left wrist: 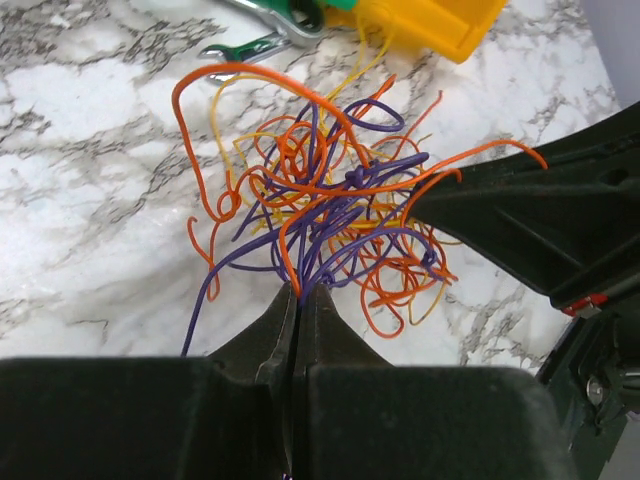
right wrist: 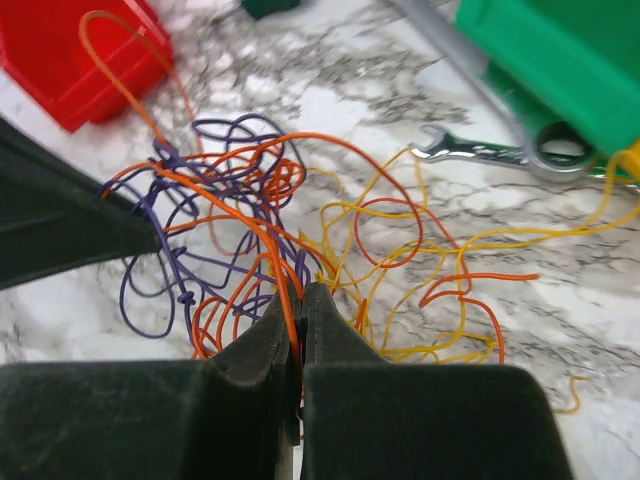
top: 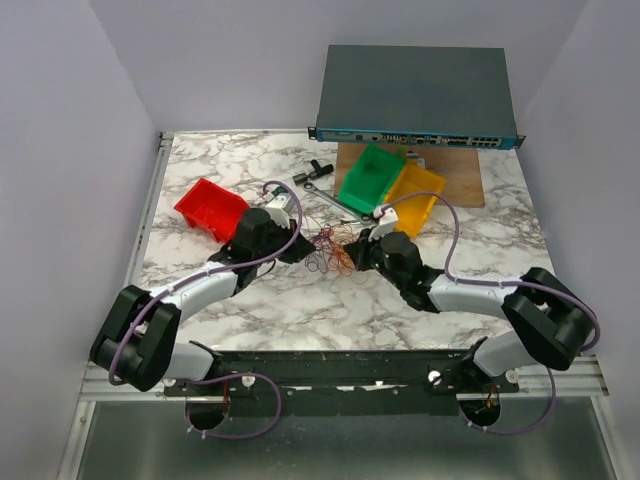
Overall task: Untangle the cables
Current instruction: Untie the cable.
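Orange, purple and yellow cables (left wrist: 330,200) sit in one knotted clump on the marble table (top: 300,300). My left gripper (left wrist: 301,295) is clamped on purple strands, my right gripper (right wrist: 299,292) on an orange one. Risk: pulling apart cinches the knots tighter, or a thin strand slips free.

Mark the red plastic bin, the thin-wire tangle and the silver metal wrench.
Red plastic bin (top: 210,210): top external view, centre of its body.
Thin-wire tangle (left wrist: 345,185): left wrist view, central knot.
Silver metal wrench (right wrist: 480,152): right wrist view, shaft near open end.
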Motion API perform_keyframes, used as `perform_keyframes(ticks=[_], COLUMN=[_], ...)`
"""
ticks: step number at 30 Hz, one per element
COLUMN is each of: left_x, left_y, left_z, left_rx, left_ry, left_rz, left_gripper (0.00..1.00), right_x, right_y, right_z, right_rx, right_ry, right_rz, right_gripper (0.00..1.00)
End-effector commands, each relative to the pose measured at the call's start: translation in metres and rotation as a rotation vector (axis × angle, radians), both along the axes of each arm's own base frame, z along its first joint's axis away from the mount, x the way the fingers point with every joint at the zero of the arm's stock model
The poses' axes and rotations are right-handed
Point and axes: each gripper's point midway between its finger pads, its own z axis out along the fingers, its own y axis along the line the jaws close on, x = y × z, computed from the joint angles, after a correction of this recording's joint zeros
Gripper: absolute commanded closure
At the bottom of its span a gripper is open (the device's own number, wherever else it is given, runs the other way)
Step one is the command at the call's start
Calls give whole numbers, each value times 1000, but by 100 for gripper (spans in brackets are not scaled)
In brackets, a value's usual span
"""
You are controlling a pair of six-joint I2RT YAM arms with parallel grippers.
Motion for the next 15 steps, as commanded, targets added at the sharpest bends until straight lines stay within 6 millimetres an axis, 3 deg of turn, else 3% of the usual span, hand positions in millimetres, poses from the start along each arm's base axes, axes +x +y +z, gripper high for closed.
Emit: perform_keyframes(ticks=[1,6,10,13,15], left_x=[10,18,20,18,17], left_y=[17,46,87,111,116], left_z=[6,11,14,13,15], left_rx=[32,64,109,128,129], left_ry=[-62,-110,-157,-177,-184], left_rz=[99,257,463,590,610], left_gripper=[100,100,100,100,100], right_x=[28,24,8,-5,-12], right_y=[-84,-147,-189,-212,-219], right_z=[5,14,26,34,35], right_rx=[-54,-48,20,88,121], right_ry=[-62,-97,-140,-174,-182], right_rz=[-485,-817,-1022,-1094,-1102], right_gripper=[99,99,99,99,99])
